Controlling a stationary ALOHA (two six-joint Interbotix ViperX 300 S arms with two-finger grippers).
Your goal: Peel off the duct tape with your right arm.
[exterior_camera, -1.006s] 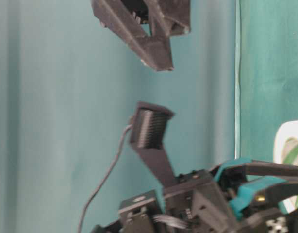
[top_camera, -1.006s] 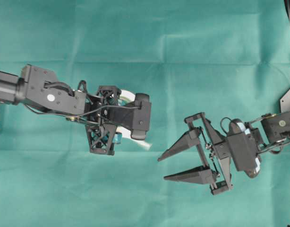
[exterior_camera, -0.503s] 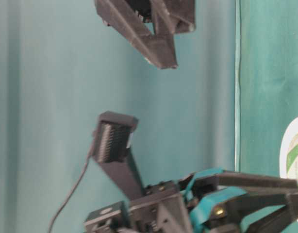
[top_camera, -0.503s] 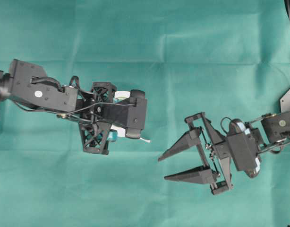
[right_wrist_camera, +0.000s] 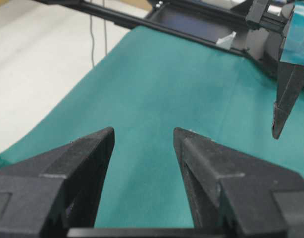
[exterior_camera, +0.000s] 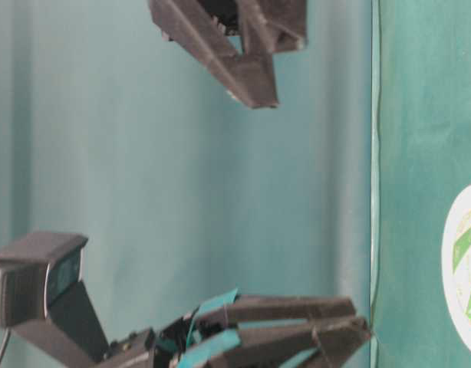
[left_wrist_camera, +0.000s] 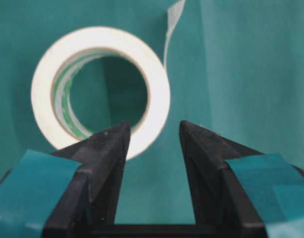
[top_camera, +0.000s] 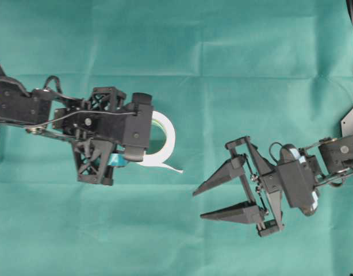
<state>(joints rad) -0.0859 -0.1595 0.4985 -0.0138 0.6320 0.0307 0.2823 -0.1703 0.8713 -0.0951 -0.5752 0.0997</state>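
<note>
While the duct tape (top_camera: 165, 138) lies flat on the green surface (top_camera: 222, 52), its loose strip (top_camera: 172, 168) trails toward the right claw (top_camera: 206, 202), which hangs open and empty well apart; the left claw (left_wrist_camera: 152, 144), parted, holds nothing well above the roll's edge.

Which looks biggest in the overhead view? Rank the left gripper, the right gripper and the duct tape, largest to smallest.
1. and 2. Left gripper and right gripper: both assemblies cover similar areas, so I won't rank them.
3. Duct tape: clearly smallest, though the left gripper's camera housing hides part of the roll, so only its visible arc counts.
</note>
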